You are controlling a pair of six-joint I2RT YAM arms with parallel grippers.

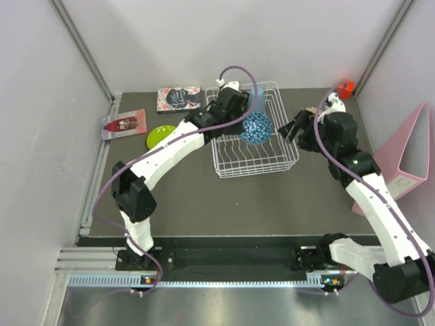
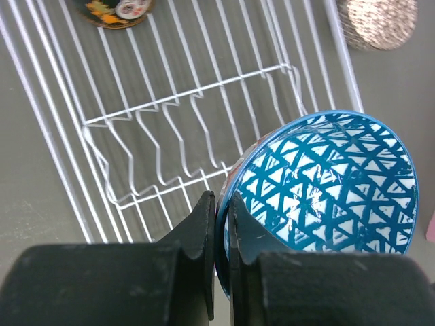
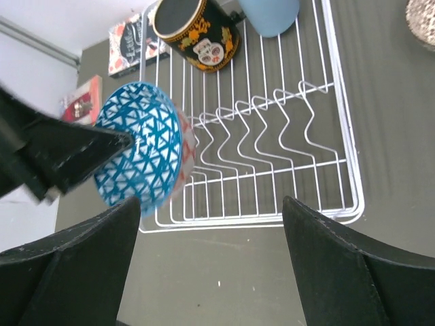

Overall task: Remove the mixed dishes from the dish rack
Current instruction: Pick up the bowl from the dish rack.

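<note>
My left gripper [image 2: 221, 224] is shut on the rim of the blue-patterned bowl [image 2: 326, 183], one finger inside and one outside. The bowl [image 1: 256, 128] hangs on edge over the white wire dish rack [image 1: 285, 159]. A black cartoon mug [image 3: 197, 27] and a pale blue cup [image 3: 268, 13] lie at the rack's far end. My right gripper [image 1: 288, 130] stands open beside the rack's right side, nothing between its fingers [image 3: 81, 258]. The lime-green plate [image 1: 160, 137] lies on the table left of the rack. A beige patterned bowl [image 2: 378, 20] sits on the table outside the rack.
Two printed cards [image 1: 178, 98] [image 1: 124, 124] lie at the back left. An orange-red block [image 1: 345, 88] sits at the back right corner. A pink binder [image 1: 408, 156] leans against the right wall. Upright prongs [image 3: 272, 129] cross the rack's middle.
</note>
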